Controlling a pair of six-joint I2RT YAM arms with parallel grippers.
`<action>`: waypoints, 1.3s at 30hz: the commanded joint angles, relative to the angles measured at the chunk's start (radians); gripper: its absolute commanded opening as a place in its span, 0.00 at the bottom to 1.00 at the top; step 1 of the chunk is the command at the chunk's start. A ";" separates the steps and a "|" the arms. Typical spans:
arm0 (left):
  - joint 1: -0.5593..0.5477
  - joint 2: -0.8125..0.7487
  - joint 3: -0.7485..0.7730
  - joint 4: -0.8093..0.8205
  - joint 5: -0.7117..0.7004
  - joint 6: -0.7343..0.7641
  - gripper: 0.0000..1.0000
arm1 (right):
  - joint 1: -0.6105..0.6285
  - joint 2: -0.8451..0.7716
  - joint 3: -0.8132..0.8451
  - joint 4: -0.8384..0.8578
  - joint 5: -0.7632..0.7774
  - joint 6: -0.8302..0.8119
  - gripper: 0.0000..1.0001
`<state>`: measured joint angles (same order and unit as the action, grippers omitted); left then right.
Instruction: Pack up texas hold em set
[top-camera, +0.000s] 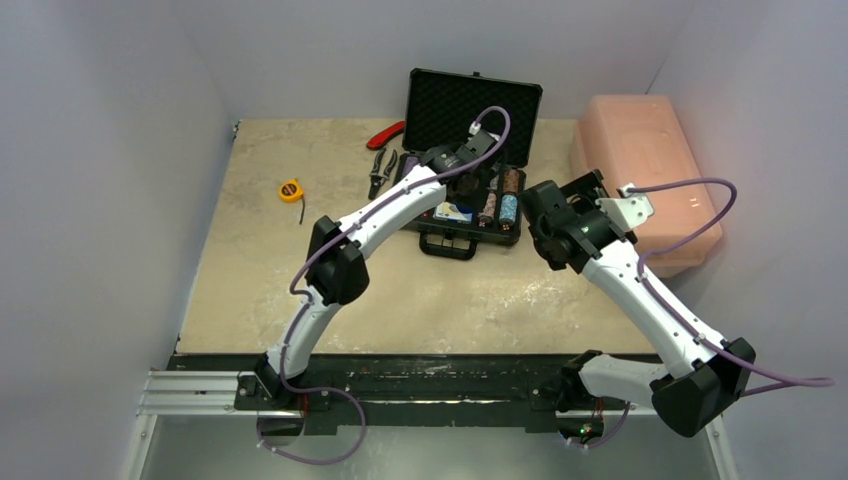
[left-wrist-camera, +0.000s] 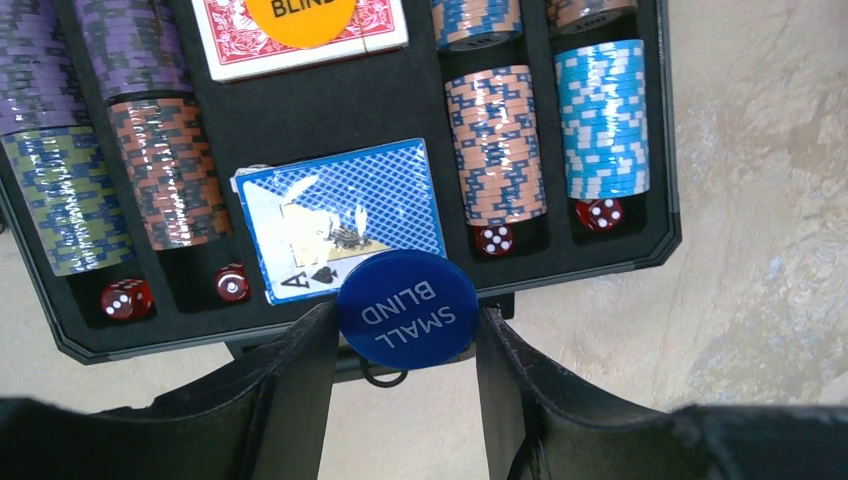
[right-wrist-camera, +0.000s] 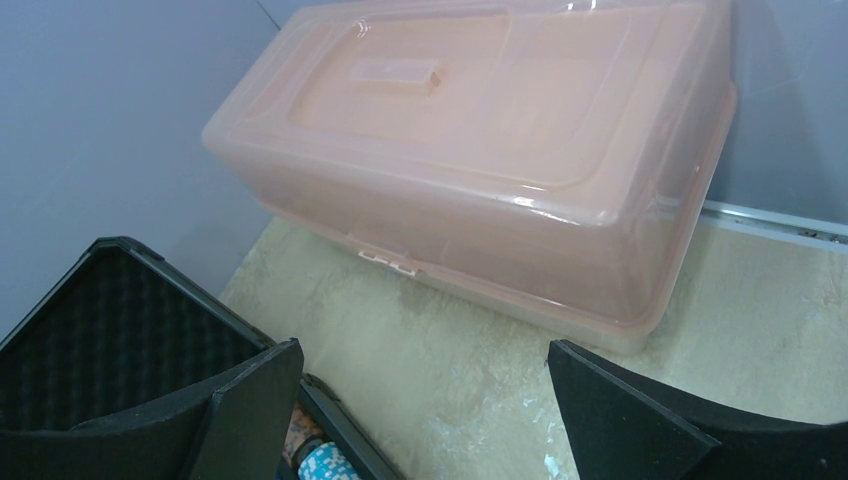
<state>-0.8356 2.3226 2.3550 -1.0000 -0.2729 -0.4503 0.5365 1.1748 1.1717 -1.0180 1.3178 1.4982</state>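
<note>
top external view showed me the black briefcase (top-camera: 455, 100) standing open at the far middle of the table (top-camera: 300, 270), its foam-lined lid upright. the left arm reached out over the tray, and the right arm was just beside the case's right end. in the left wrist view, the left gripper (left-wrist-camera: 405, 335) was clamped on the blue disc (left-wrist-camera: 407, 310) marked "small blind", one finger on each side of it. the disc hung over the near edge of the tray and overlapped the near corner of the blue deck (left-wrist-camera: 340, 215); i could not tell whether the two touched. farther in, the red deck (left-wrist-camera: 300, 40) lay with the orange disc (left-wrist-camera: 300, 10) on top of it. chip stacks (left-wrist-camera: 495, 145) filled the slots on both sides, and small red dice (left-wrist-camera: 494, 239) sat at their near ends. in the right wrist view, the right gripper (right-wrist-camera: 425, 400) was spread wide with nothing between its fingers, facing the pink box (right-wrist-camera: 480, 150) by the right wall. pliers (top-camera: 385, 135) lay left of the case, and a yellow tape measure (top-camera: 290, 190) lay farther left.
</note>
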 joint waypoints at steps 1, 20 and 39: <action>0.027 0.018 0.050 0.011 0.024 0.028 0.00 | 0.009 -0.026 -0.004 0.013 0.043 0.005 0.98; 0.073 0.082 0.051 0.040 0.061 0.065 0.00 | 0.023 -0.027 -0.012 0.017 0.051 0.002 0.99; 0.085 0.118 0.051 0.061 0.009 0.079 0.01 | 0.025 -0.018 -0.015 0.022 0.057 -0.001 0.99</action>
<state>-0.7616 2.4245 2.3604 -0.9718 -0.2428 -0.3981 0.5564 1.1687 1.1603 -1.0092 1.3186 1.4910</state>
